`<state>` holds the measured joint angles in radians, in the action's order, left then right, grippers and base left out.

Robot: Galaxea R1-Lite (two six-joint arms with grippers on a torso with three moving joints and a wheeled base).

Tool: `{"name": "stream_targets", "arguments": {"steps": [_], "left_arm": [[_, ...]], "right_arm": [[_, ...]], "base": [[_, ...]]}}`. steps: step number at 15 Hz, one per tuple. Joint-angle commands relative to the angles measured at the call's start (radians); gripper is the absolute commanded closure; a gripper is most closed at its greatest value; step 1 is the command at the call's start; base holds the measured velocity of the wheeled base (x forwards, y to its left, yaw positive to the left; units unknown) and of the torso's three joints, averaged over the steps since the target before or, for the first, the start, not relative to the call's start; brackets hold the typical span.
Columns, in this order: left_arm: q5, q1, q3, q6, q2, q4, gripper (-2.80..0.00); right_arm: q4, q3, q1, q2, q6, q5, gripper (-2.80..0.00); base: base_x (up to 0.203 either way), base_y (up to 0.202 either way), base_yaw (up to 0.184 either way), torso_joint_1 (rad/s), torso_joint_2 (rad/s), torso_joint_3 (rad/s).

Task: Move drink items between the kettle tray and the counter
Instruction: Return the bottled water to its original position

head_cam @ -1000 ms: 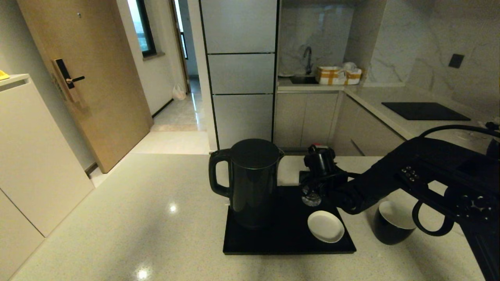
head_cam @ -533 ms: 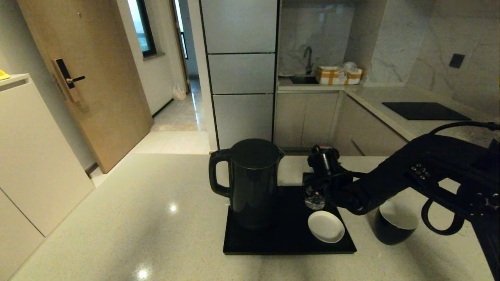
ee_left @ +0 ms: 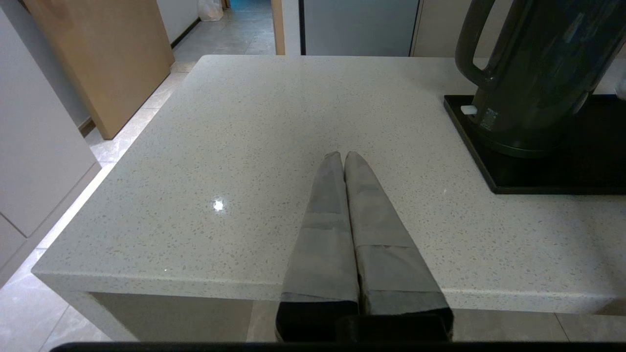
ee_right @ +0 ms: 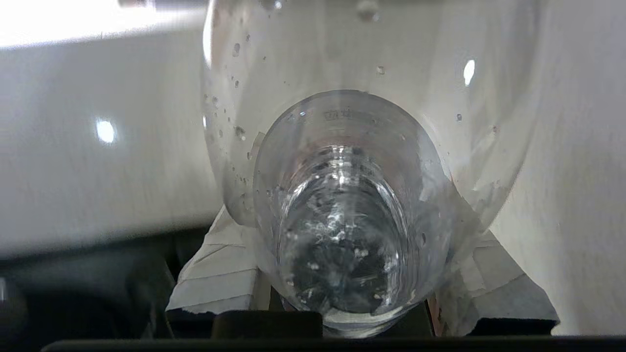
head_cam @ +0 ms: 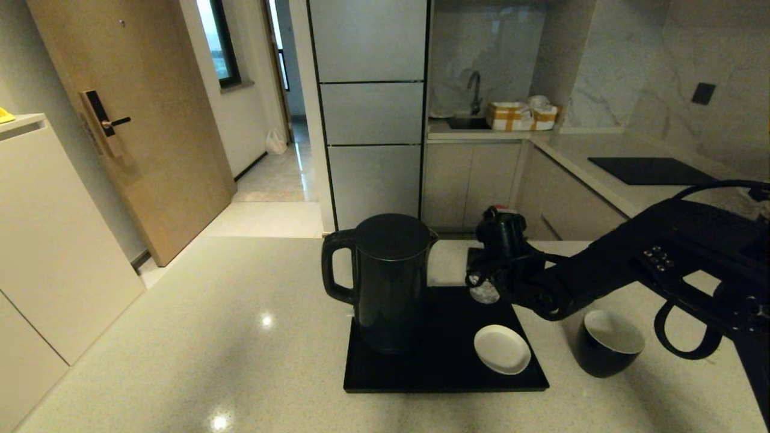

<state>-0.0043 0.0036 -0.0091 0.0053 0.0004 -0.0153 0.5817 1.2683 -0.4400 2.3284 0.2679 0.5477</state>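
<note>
A tall black kettle [head_cam: 388,282] stands on the left part of the black kettle tray [head_cam: 445,376]. My right gripper [head_cam: 488,281] is shut on a clear plastic bottle [head_cam: 484,293] and holds it off the tray, over its far right corner. In the right wrist view the bottle [ee_right: 342,195] fills the space between the taped fingers [ee_right: 220,274]; its cap and label are hidden. A black cup [head_cam: 607,343] with a white inside sits on the beige counter [head_cam: 210,337], right of the tray. My left gripper [ee_left: 342,157] is shut and empty over the counter's near edge, left of the kettle [ee_left: 533,73].
A small white saucer [head_cam: 502,349] lies on the tray's near right part. A black cooktop panel [head_cam: 652,171] sits on the far right worktop, and a sink with boxes [head_cam: 520,115] at the back. The counter drops off to the floor on the left.
My right gripper has lifted the bottle higher and carried it slightly right and back over the tray. The kettle, saucer, cup and left arm have not moved.
</note>
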Motion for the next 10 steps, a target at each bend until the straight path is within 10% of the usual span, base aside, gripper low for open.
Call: {"name": "stream_targets", "arguments": {"steps": [1, 7, 8, 10], "left_arm": [[0.000, 0.001, 0.000, 0.001, 0.000, 0.000, 0.00], [0.000, -0.001, 0.000, 0.001, 0.000, 0.000, 0.00], [0.000, 0.001, 0.000, 0.001, 0.000, 0.000, 0.00], [0.000, -0.001, 0.000, 0.002, 0.000, 0.000, 0.00]], "right_arm": [[0.012, 0.060, 0.000, 0.081, 0.002, 0.028, 0.00], [0.084, 0.071, -0.022, 0.200, 0.011, 0.084, 0.00], [0.084, 0.066, -0.022, 0.200, 0.011, 0.084, -2.80], [0.086, 0.048, -0.022, 0.187, 0.013, 0.083, -2.80]], "base": [[0.000, 0.000, 0.000, 0.000, 0.00, 0.000], [0.000, 0.000, 0.000, 0.000, 0.00, 0.000], [0.000, 0.000, 0.000, 0.000, 0.00, 0.000], [0.000, 0.000, 0.000, 0.000, 0.00, 0.000]]}}
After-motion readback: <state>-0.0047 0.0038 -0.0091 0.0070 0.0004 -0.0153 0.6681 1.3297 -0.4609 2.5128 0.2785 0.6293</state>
